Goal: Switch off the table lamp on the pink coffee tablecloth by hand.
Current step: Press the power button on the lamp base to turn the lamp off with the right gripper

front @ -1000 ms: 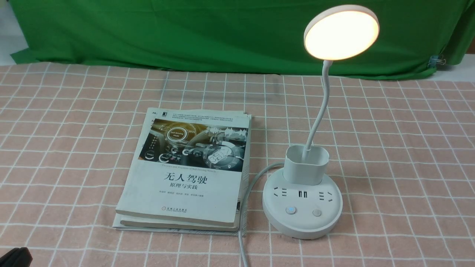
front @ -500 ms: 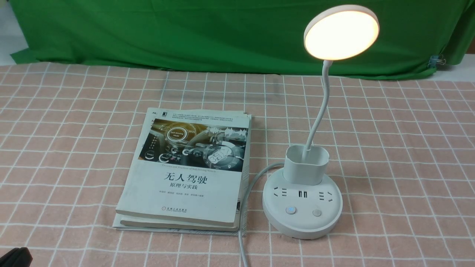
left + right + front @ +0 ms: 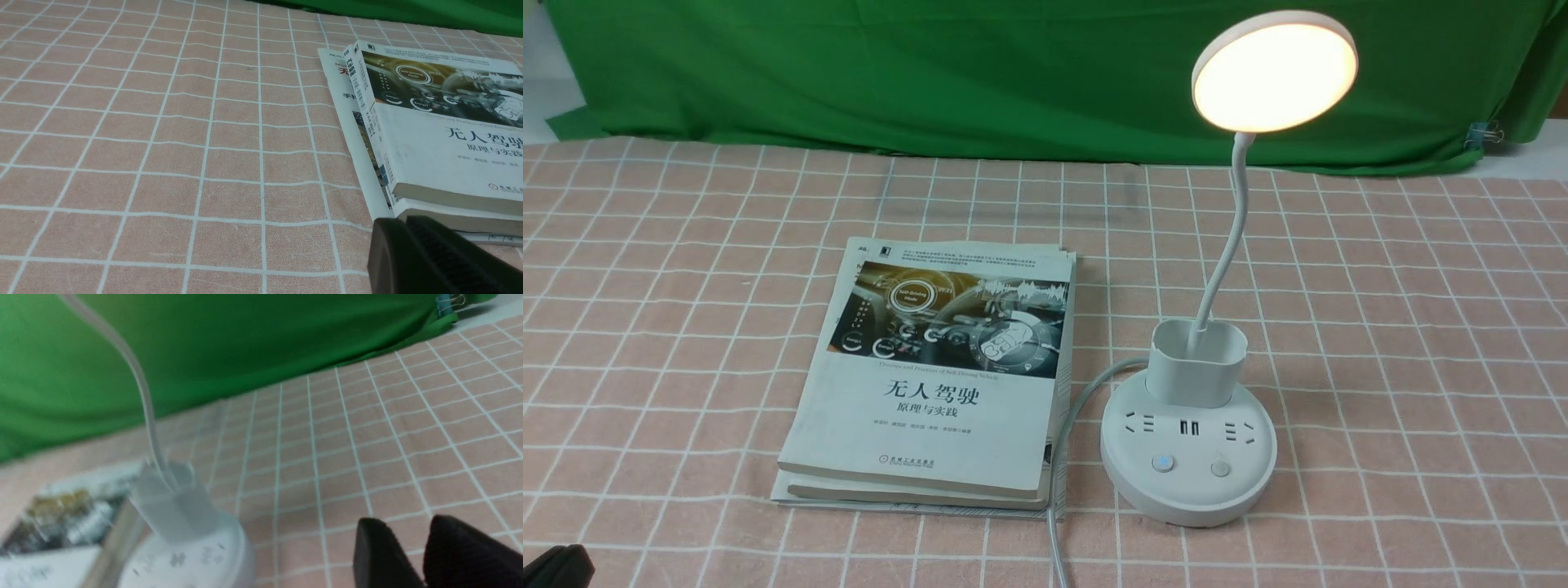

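The table lamp (image 3: 1188, 457) stands on the pink coffee tablecloth (image 3: 1380, 327), right of centre, with its disc head (image 3: 1274, 72) lit. Its round base carries two buttons (image 3: 1163, 464) at the front. The lamp also shows blurred in the right wrist view (image 3: 175, 510). My right gripper (image 3: 402, 524) hangs over bare cloth beside the lamp's base, with a narrow gap between the fingertips and nothing in it. It is out of the front view. My left gripper (image 3: 396, 222) is shut and empty, raised by the near corner of the books. Only a black edge of it (image 3: 551, 567) shows in the front view.
A stack of books (image 3: 931, 376) lies just left of the lamp, also in the left wrist view (image 3: 441, 134). The lamp's grey cable (image 3: 1058, 482) runs between books and base toward the front edge. A green cloth (image 3: 931, 73) hangs at the back.
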